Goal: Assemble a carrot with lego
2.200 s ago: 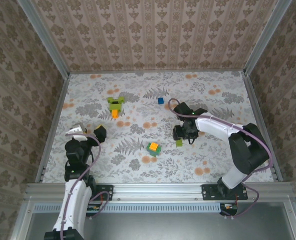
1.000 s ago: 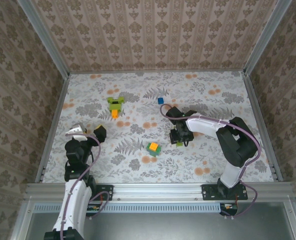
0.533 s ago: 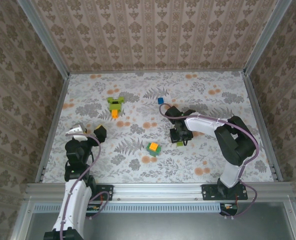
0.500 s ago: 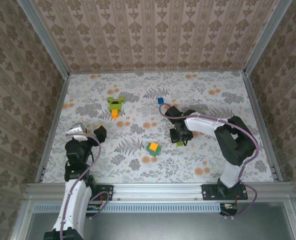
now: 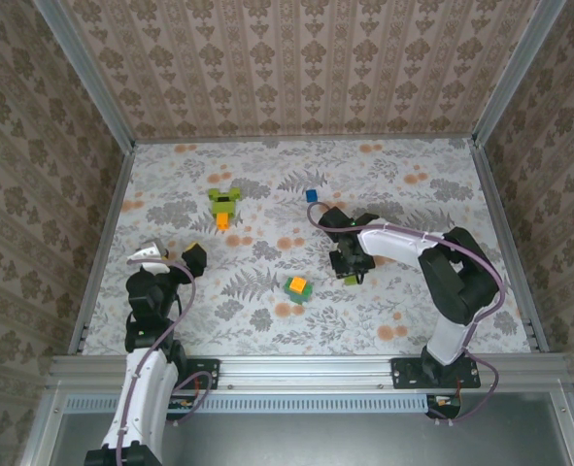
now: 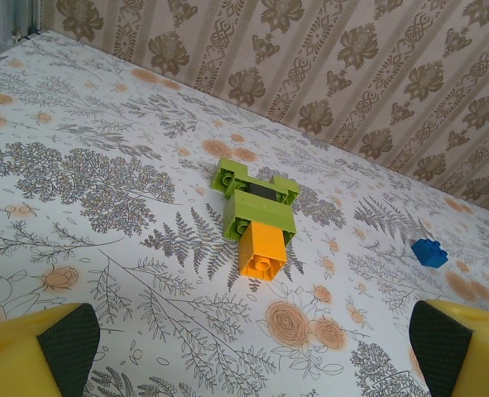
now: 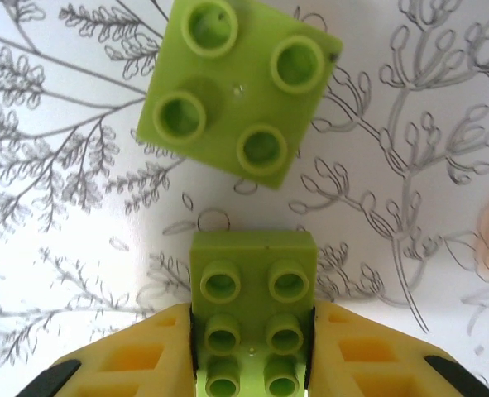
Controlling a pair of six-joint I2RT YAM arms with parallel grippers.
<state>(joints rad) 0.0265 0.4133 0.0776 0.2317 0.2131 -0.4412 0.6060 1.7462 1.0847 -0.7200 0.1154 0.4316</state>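
Note:
The carrot, lime-green bricks with an orange tip, lies at the table's back left; in the left wrist view the carrot points its orange end toward me. My left gripper stands open at the near left, its yellow fingers far apart with nothing between them. My right gripper is at mid-table, shut on a long lime-green lego brick, the jaws pressed against both its sides. A square lime-green brick lies loose just past it.
A blue brick lies behind the right gripper, also seen as the blue brick right of the carrot. A small green-and-orange stack sits left of the right gripper. Patterned walls enclose the table on three sides.
My right gripper has moved down over the lime-green brick and closed on it. The left arm and the other bricks have not moved.

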